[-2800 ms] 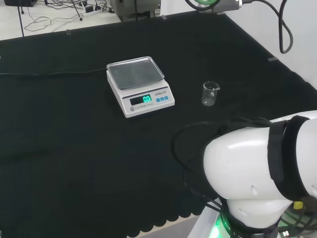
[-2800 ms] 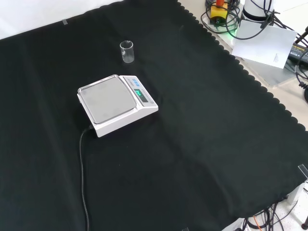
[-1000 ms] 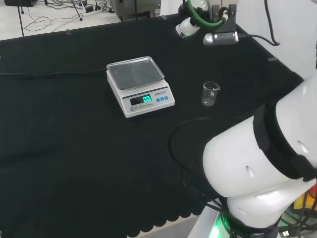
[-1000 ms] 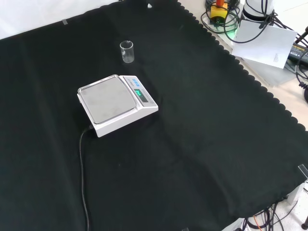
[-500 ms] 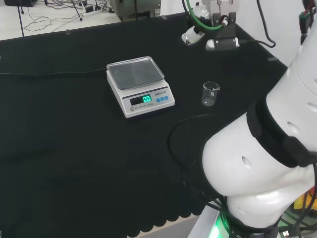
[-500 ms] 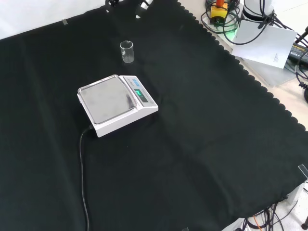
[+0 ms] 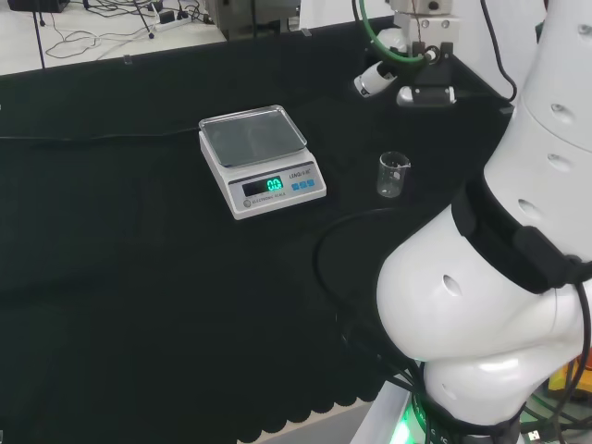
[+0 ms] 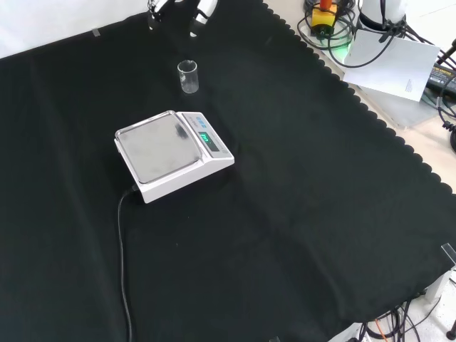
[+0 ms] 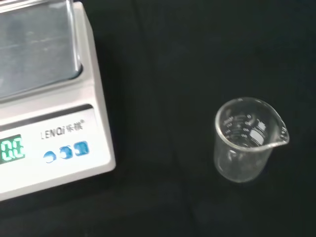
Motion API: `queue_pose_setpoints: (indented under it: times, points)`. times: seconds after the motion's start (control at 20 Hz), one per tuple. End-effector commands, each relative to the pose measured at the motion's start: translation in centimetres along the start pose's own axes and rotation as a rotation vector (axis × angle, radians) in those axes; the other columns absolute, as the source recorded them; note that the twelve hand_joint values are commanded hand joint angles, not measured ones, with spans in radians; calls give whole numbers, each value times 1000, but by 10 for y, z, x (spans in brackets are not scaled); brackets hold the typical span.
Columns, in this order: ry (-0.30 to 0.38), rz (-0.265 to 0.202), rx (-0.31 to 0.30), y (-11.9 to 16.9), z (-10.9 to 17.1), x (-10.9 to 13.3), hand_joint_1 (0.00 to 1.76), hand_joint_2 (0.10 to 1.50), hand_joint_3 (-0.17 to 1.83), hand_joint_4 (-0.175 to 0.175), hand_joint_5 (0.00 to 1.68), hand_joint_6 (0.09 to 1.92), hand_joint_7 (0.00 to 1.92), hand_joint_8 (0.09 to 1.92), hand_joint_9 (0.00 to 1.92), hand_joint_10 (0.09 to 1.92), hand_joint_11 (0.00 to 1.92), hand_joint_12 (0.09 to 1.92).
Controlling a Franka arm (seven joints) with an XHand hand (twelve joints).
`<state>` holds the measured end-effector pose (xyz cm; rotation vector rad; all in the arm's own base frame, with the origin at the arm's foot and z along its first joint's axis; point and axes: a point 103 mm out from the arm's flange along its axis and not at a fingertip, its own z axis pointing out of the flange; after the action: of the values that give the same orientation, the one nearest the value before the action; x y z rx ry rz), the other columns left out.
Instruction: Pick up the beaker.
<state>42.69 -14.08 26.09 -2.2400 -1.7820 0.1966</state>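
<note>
The beaker (image 7: 393,174) (image 8: 188,76) (image 9: 247,139) is a small clear glass vessel with a pouring spout and printed graduation marks. It stands upright on the black cloth (image 7: 120,277) (image 8: 299,178), and nothing can be made out inside it. In the front view it sits in the far part of the cloth, nearer the far edge than the near edge and somewhat left of the middle. In the head view it sits toward the right-hand side of the cloth, well in from every edge.

Near the beaker, but not touching it, is a white electronic scale (image 7: 262,159) (image 8: 173,154) (image 9: 44,89) with a bare metal weighing pan and a lit green display. In the head view the scale lies to the left of the beaker; in the front view it lies nearer the camera. A black cable (image 8: 122,256) leaves the scale and runs toward the near edge of the cloth in the front view.

The hand (image 7: 407,79) (image 8: 178,10) hangs above the cloth beyond the beaker, at the far edge in the front view, clear of the glass and well apart from the scale. Two white-tipped fingers (image 8: 200,14) point downward with a gap between them and nothing held; the fingers are spread apart, not curled.

The white links of the arm (image 7: 499,296) occupy the right side of the head view
</note>
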Motion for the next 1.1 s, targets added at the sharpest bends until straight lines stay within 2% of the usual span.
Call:
queue_pose_setpoints:
  times: [0.05,0.35,1.1]
  points:
    - [34,17,8,19,15,-22,604,1040,-69,-11,378,280,267,634,350,780,0,1450]
    - [26,18,31,32,30,-29,607,1041,-70,-12,380,280,267,636,350,780,0,1455]
    - [83,21,92,54,69,-39,618,1043,-73,-16,386,284,265,640,352,783,0,1460]
